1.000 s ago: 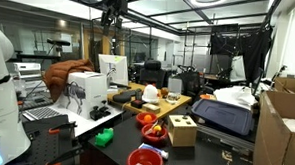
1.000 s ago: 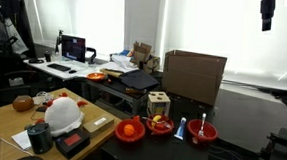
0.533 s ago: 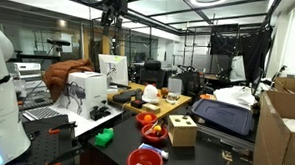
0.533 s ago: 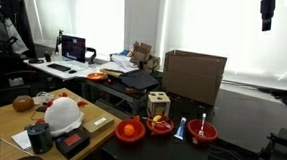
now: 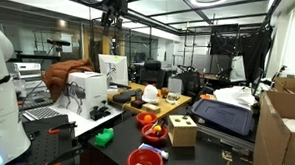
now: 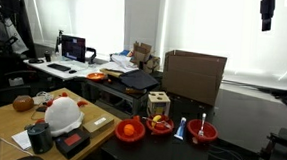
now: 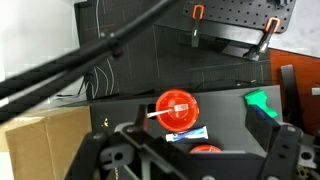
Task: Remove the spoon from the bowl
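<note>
I count one spoon (image 7: pixel 172 108) lying across the bowl (image 7: pixel 168 98), which sits on the dark table (image 6: pixel 144 150) near the tan wooden box (image 6: pixel 159 103). A blue-and-white tube (image 7: pixel 188 133) lies just beside it, and two smaller red dishes (image 6: pixel 161 124) sit closer to the box. The gripper (image 6: pixel 268 14) hangs high above the box in open air. I cannot tell whether it is released or clenched.

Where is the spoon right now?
In the wrist view the spoon lies inside the red bowl at centre frame, just above a blue item, with a green object to its right.
</note>
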Motion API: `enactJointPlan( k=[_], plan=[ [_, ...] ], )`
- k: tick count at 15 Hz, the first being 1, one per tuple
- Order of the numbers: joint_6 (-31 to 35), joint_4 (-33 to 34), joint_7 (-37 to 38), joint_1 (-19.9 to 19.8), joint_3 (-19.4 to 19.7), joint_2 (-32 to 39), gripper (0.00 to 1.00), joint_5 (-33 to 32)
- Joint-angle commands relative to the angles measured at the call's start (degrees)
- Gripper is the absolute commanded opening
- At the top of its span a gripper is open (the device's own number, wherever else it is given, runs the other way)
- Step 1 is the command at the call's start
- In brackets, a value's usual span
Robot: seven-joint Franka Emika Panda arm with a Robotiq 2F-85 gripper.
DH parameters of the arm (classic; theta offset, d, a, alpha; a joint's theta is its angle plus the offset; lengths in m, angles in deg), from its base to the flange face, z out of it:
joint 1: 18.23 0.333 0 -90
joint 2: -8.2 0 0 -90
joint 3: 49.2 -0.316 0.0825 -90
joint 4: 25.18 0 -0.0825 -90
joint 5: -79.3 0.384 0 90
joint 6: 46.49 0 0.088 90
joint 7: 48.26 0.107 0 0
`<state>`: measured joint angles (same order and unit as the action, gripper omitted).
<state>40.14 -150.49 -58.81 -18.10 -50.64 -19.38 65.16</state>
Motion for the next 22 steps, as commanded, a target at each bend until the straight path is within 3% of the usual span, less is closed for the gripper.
enactJointPlan(
  k=[1,8,14,19,22],
  plan=[
    [2.4,-0.7,0.9,1.0,1.1,0.4,1.00,0.4],
    [15.0,-5.4,3.1,0.4,3.4,4.9,1.00,5.5],
    [28.1,-9.7,12.4,-0.8,2.7,12.6,1.00,8.6],
    [34.2,-10.7,18.2,0.0,1.7,20.4,1.00,12.5],
    [38.5,-11.7,24.6,-0.1,0.7,25.7,1.00,11.5]
  ],
)
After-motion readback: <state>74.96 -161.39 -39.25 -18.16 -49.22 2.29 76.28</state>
